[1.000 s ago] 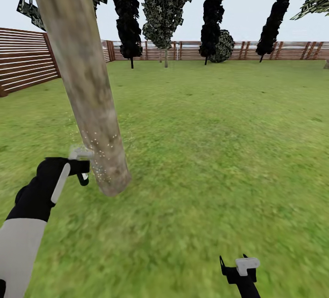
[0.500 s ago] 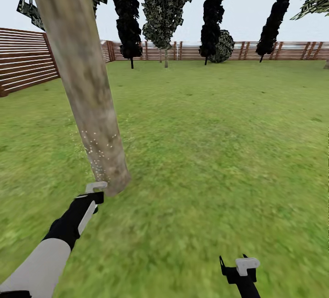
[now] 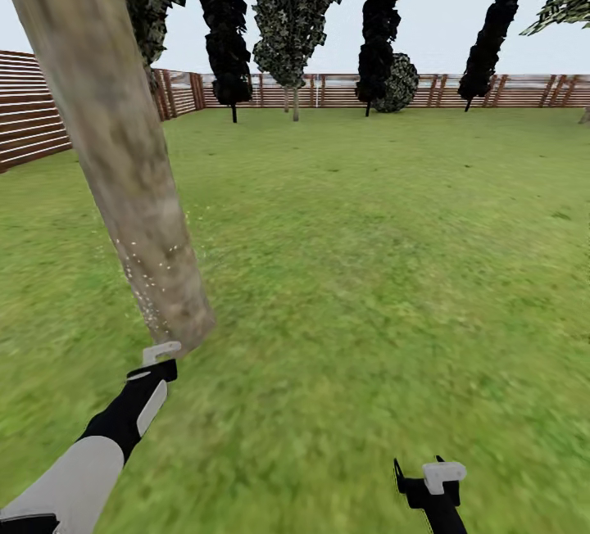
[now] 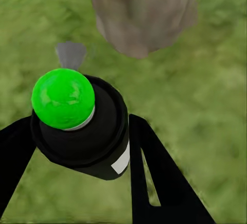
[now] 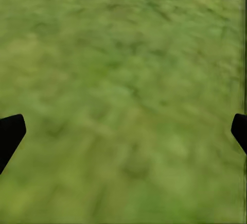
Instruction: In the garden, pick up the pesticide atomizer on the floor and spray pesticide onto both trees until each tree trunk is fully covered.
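White pesticide (image 3: 152, 272) specks dotted the tree trunk (image 3: 123, 157) rising from grass (image 3: 369, 272), just beyond the low left gripper (image 4: 77, 147) clamping the pesticide atomizer (image 4: 82, 126); the right gripper (image 5: 123, 131) hung spread wide.

Left arm reaches forward and low, its gripper (image 3: 161, 351) clamped on a load; right gripper (image 3: 428, 475) hangs with fingers spread wide.
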